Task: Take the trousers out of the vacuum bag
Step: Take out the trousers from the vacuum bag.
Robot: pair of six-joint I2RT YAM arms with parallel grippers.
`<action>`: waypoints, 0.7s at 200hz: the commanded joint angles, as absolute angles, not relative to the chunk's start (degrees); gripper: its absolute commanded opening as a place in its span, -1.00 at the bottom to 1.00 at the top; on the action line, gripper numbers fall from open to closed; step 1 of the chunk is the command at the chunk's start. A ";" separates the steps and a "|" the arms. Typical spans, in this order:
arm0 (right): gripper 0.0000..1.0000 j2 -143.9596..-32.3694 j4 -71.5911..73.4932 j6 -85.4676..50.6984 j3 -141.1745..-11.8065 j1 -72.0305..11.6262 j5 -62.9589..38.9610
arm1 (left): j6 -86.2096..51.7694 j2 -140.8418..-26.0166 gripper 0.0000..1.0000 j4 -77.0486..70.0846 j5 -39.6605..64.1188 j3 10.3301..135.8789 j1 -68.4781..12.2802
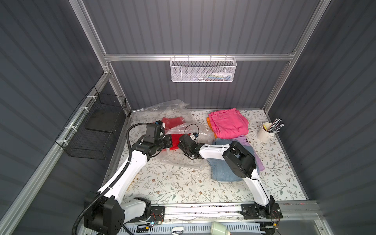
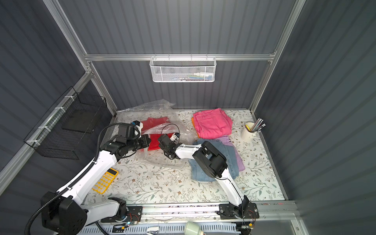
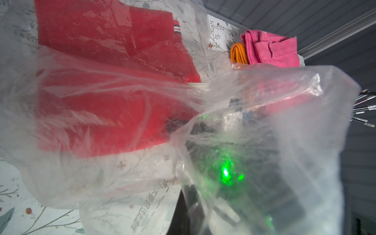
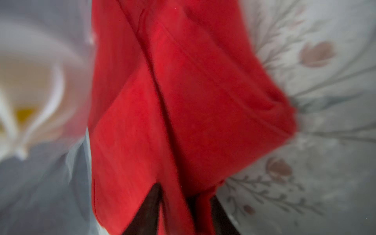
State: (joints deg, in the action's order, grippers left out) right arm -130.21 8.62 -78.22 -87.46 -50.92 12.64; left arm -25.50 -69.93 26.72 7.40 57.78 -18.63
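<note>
The red trousers [image 1: 173, 122] lie folded inside the vacuum bag [image 1: 173, 105], and you see them through its crinkled film in both top views [image 2: 154, 124] and in the left wrist view [image 3: 114, 114]. The bag itself sprawls on the flowered worktop [image 1: 173, 183].

Your right claw [image 1: 192, 136] reaches in at the bag's near edge. In the right wrist view its two dark fingers [image 4: 148, 211] stand narrow, with a fold of the red cloth [image 4: 183, 101] between them, not yet pinched. Your left claw [image 1: 160, 124] sits at the bag's left side, closed down tight, with the film bunched up at it and lifted into a ridge. The left wrist view looks through that plastic [image 3: 284, 142].

Outside the bag, on its right-arm side, the other trousers lie loose on the worktop. The hot pink pair [image 1: 228, 122] rests on top of the orange pair [image 1: 209, 121], of which only an edge shows. Nearer you than those, the lilac pair [image 1: 243, 140] lies partly under the light blue pair [image 1: 221, 173]. Further out from the bag than the pink pair stands a cream cup of pencils [image 1: 265, 131]. In a top view a yellow calculator [image 2: 105, 180] lies on the near-left side of the bag, well apart from it.
</note>
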 commanded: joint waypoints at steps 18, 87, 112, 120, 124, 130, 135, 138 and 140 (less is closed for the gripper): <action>-0.77 -124.48 11.74 -72.99 -83.32 -50.27 12.11 | -24.22 -69.07 -1.00 27.47 3.78 54.79 -18.28; -0.74 -112.54 16.74 -73.53 -67.98 -52.85 11.02 | -24.44 -69.98 -1.00 26.12 2.03 53.49 -18.28; -0.68 -111.93 17.61 -75.43 -64.13 -53.60 10.74 | -24.47 -70.11 -1.00 26.18 2.41 53.67 -18.28; -0.63 -112.06 17.74 -76.11 -63.28 -53.70 10.82 | -24.51 -69.89 -1.00 26.19 2.54 53.74 -18.28; -0.59 -112.19 17.86 -76.53 -62.90 -53.70 10.82 | -24.52 -69.87 -1.00 26.20 2.61 53.77 -18.28; -0.51 -112.24 18.28 -77.08 -62.40 -53.70 10.67 | -24.52 -69.72 -1.00 26.15 2.65 53.77 -18.28; -0.41 -112.26 18.75 -77.34 -62.03 -53.70 10.63 | -24.61 -69.67 -1.00 26.17 2.76 53.79 -18.28; -0.33 -112.31 19.36 -77.34 -61.85 -53.70 10.48 | -24.61 -69.55 -1.00 26.19 2.73 53.79 -18.28; -0.28 -112.32 19.48 -77.34 -61.76 -53.70 10.33 | -24.70 -69.53 -1.00 26.19 2.73 53.79 -18.28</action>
State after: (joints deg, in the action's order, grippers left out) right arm -112.71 16.32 -75.55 -63.05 -53.78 10.70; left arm -25.23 -69.84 26.50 2.96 53.80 -18.63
